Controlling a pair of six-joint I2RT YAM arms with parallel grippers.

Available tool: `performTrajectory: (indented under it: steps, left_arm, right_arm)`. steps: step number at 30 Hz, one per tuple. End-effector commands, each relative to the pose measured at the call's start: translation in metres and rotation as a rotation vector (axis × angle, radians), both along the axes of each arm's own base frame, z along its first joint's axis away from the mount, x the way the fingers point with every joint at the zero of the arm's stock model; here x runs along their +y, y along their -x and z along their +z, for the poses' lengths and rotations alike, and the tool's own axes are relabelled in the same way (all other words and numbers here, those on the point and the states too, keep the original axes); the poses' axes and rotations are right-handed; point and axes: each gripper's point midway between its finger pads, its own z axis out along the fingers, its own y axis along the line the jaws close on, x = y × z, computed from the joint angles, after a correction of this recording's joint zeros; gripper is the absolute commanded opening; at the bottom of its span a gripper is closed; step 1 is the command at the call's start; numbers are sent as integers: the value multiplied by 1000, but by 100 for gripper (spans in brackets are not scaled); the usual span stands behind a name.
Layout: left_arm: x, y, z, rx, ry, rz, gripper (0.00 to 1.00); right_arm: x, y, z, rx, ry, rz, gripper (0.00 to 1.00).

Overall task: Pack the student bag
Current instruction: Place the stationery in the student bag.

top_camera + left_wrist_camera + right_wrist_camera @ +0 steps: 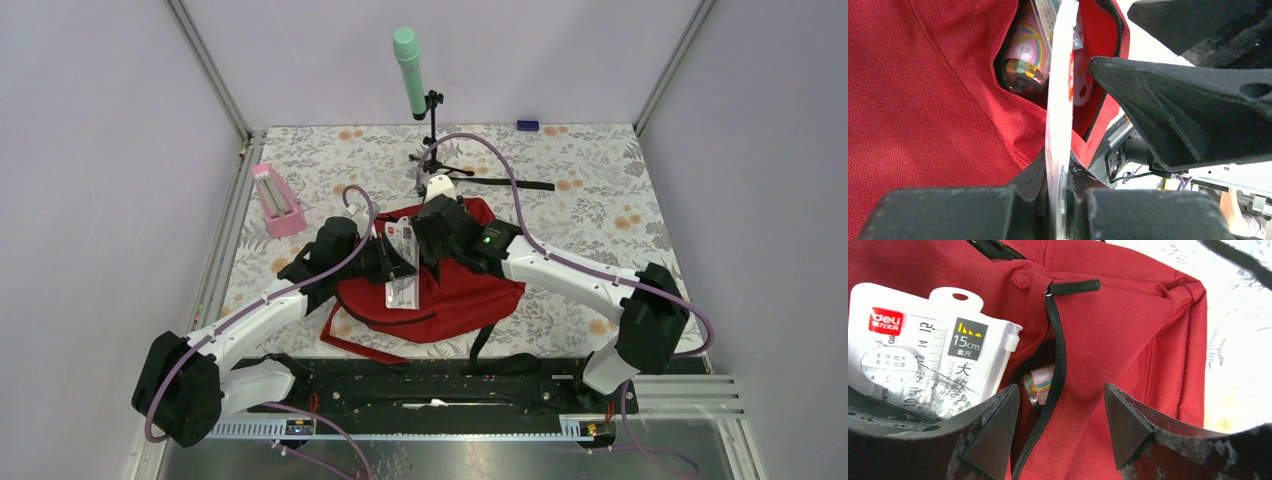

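Observation:
The dark-red student bag (440, 290) lies flat in the middle of the table. My left gripper (392, 262) is shut on a white ruler-set pack (400, 265) and holds it edge-on at the bag's open zipper; the pack shows as a thin white edge (1058, 100) in the left wrist view. A colourful item (1023, 55) sits inside the opening. My right gripper (1060, 415) is open over the black zipper (1055, 360), its fingers on either side of the bag's fabric. The pack (923, 355) stands to its left.
A pink box (277, 200) lies at the back left. A green microphone (409, 57) on a black stand (432, 140) rises behind the bag. A small blue object (527, 125) lies at the far edge. Red shoulder straps (350, 345) trail toward the arm bases.

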Motion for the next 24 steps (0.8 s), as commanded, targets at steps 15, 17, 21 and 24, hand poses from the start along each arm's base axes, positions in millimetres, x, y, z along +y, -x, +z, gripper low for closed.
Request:
performTrajectory:
  steps: [15,17,21,24]
  left_arm:
    - [-10,-3,9,4,42,-39,0]
    - [-14,1,9,26,64,-66,0]
    - [-23,7,13,40,100,-130,0]
    - [-32,16,15,66,121,-191,0]
  right_arm:
    - [-11,-18,24,-206,261,-76,13]
    - [-9,-16,29,-204,233,-75,3]
    - [-4,-13,32,-187,188,-65,0]
    - [-1,-10,34,-178,160,-60,0]
